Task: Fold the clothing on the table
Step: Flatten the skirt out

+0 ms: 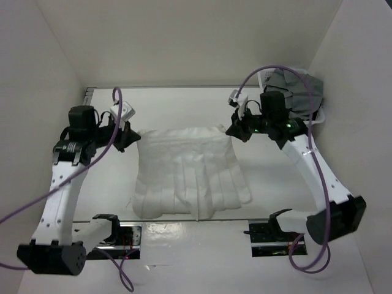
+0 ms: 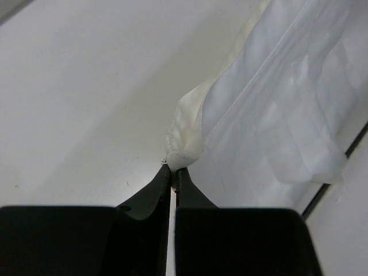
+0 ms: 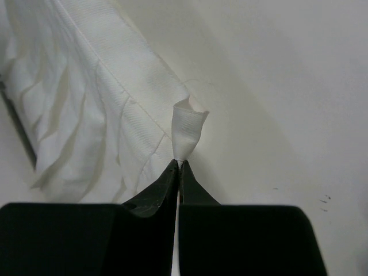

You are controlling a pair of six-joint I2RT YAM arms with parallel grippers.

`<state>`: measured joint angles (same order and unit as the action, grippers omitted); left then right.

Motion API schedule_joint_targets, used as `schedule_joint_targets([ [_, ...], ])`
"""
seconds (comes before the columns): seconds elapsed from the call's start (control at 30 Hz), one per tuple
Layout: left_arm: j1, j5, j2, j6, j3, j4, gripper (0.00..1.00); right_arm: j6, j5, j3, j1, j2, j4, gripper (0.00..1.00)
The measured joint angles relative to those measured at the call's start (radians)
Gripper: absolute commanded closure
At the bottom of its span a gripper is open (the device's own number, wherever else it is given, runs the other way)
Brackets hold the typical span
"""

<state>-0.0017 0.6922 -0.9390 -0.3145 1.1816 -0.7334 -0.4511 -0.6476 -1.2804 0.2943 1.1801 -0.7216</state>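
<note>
Two small pinches hold the cloth at once. At about ten o'clock of the garment, the left gripper (image 2: pixel 173 168) has its jaws shut tight on a puckered tuft of the far-left corner. The skirt (image 1: pixel 187 174), white and pleated, hangs over the middle of the table (image 1: pixel 184 101), with what looks like the waistband toward twelve o'clock and the hem toward six. At about two o'clock of it, the right gripper (image 3: pixel 179 163) is likewise clamped on a little peak of the far-right corner. The fabric looks light, thin and limp, so it should sag between the two grips rather than keep a line, and the pleats may splay if dragged. The stitched waistband corners seem the firmest hold, though so small a bite could slip. A grey bundle (image 1: pixel 297 86) sits at the table's two o'clock.
</note>
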Motion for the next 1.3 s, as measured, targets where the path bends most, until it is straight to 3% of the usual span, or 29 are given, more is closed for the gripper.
schedule_joint_targets([
  [0.3,-0.008,-0.116,-0.529,0.008,0.083,0.224,0.99,0.017,0.183,-0.133,0.0,0.457,0.171,1.0],
  [0.47,-0.01,-0.158,-0.695,0.008,0.161,0.316,0.99,0.015,0.249,-0.229,0.0,0.629,0.239,1.0],
  [0.5,-0.011,-0.165,-0.719,0.009,0.174,0.332,0.96,0.015,0.257,-0.243,0.0,0.654,0.25,0.94],
  [0.53,-0.011,-0.172,-0.746,0.01,0.188,0.349,0.82,0.016,0.269,-0.258,0.0,0.681,0.261,0.8],
  [0.57,-0.012,-0.179,-0.768,0.007,0.198,0.361,0.62,0.018,0.277,-0.273,0.0,0.702,0.265,0.61],
  [0.6,-0.013,-0.201,-0.789,0.006,0.21,0.369,0.42,0.02,0.308,-0.29,0.0,0.726,0.272,0.29],
  [0.63,-0.012,-0.221,-0.807,0.003,0.22,0.377,0.27,0.021,0.337,-0.305,-0.003,0.747,0.274,0.18],
  [0.7,-0.008,-0.261,-0.837,0.019,0.237,0.398,0.0,0.022,0.393,-0.324,-0.01,0.779,0.289,0.07],
  [0.8,-0.002,-0.323,-0.856,0.038,0.257,0.411,0.0,0.056,0.507,-0.335,-0.013,0.804,0.31,0.02],
  [0.97,-0.002,-0.462,-0.801,0.089,0.271,0.443,0.0,0.126,0.652,-0.336,-0.013,0.763,0.329,0.02],
  [1.17,-0.002,-0.569,-0.534,0.173,0.265,0.409,0.0,0.166,0.644,-0.284,0.028,0.534,0.289,0.02],
  [1.3,0.014,-0.563,-0.291,0.248,0.195,0.372,0.0,0.161,0.639,-0.152,0.199,0.348,0.264,0.02],
])
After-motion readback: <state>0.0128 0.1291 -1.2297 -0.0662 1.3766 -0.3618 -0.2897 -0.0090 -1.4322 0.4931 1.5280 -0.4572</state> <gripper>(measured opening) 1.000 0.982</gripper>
